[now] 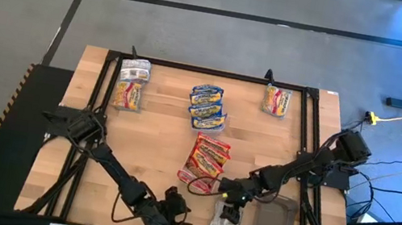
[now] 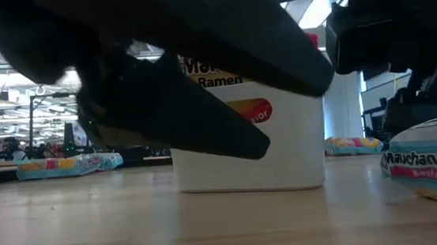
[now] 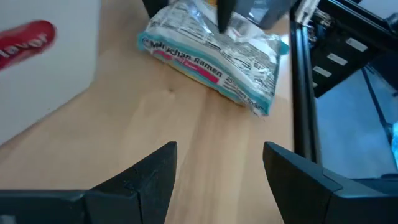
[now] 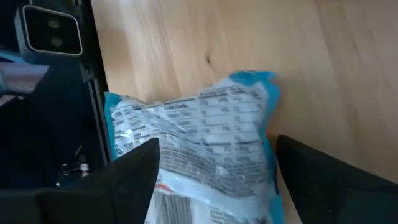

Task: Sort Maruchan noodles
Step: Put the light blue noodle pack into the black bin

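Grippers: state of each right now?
Left gripper: open, empty, near the table's front edge.
Right gripper: open, over the silver-grey packet, not gripping it.

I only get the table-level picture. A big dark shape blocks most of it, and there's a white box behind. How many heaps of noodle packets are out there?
Observer: From above, four: silver-yellow packets top left, blue packets top middle, a small yellow-red lot top right, and red packets in the centre.
Operator: And the packet at my right edge?
Observer: That silver packet lies apart. The right tool is over it, open, a finger on each side.
Operator: What about the other arm?
Observer: The left tool is open and empty, low over bare wood, facing that packet.
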`<action>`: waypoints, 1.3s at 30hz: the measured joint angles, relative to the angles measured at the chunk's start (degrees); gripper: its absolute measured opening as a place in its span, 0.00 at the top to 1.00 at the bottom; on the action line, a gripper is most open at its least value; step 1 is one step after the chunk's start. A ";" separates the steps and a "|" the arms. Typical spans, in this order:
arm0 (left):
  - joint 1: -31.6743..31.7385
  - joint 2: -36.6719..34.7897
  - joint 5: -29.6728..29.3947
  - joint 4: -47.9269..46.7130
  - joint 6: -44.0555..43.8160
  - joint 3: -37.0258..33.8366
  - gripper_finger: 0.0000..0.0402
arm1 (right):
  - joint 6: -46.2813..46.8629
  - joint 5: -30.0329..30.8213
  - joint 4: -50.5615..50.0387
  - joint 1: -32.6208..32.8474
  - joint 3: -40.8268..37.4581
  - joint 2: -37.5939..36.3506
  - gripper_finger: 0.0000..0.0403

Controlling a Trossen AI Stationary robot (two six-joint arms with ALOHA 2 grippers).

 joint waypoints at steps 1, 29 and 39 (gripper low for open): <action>-0.32 0.00 -0.03 0.18 0.16 0.00 0.42 | -0.53 -0.04 -0.01 -0.01 -0.01 0.03 0.26; -0.87 3.76 0.05 -3.21 13.17 11.23 0.42 | -13.66 22.44 -22.94 19.29 14.18 -5.84 0.40; -1.07 3.76 1.75 -3.71 12.53 11.23 0.42 | -20.55 22.89 -16.82 19.97 14.15 1.45 0.90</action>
